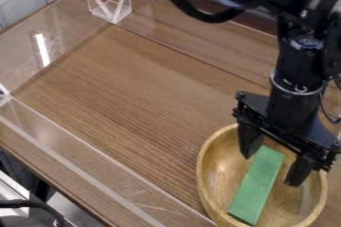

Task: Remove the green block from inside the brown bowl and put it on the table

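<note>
A flat bright green block [258, 185] lies inside the round light-brown wooden bowl [213, 174] at the lower right of the table [134, 92]. My black gripper [281, 166] hangs straight down into the bowl, open, with one finger on each side of the block's upper end. Nothing is held between the fingers. The block's top end is in plain view between the fingers.
Clear acrylic walls [74, 161] border the tabletop on the left and front. A small clear stand [108, 5] sits at the far back left. The black arm [296, 52] rises toward the upper right.
</note>
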Robot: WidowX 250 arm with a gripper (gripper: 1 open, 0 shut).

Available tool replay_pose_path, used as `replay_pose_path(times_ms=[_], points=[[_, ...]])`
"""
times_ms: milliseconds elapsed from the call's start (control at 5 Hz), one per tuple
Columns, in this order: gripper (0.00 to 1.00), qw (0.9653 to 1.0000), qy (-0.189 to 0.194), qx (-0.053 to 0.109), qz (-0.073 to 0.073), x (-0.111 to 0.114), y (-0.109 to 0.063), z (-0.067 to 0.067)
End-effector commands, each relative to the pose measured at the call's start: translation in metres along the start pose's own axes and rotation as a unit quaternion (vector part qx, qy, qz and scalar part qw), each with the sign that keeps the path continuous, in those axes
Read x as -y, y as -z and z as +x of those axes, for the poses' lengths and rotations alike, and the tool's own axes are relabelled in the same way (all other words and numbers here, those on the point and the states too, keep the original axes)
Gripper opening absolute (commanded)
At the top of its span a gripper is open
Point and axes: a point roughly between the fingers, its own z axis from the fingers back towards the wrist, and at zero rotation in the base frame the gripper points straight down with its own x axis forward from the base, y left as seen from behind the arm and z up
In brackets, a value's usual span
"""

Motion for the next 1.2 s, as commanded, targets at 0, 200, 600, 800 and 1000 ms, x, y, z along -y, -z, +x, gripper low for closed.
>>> replay_pose_path(times_ms=[0, 200, 600, 800, 1000], points=[[1.0, 0.9997, 0.0, 0.022, -0.009, -0.0022, -0.0087, 0.0063], [1.0, 0.9996, 0.002, 0.023, -0.013, -0.0043, -0.0067, 0.0076], [1.0, 0.9995, 0.007, 0.024, -0.019, -0.0069, -0.0032, 0.0086], [1.0, 0.9994, 0.01, 0.024, -0.023, -0.0068, -0.0024, 0.0087], [1.0, 0.9993, 0.012, 0.023, -0.026, -0.0065, -0.0016, 0.009]])
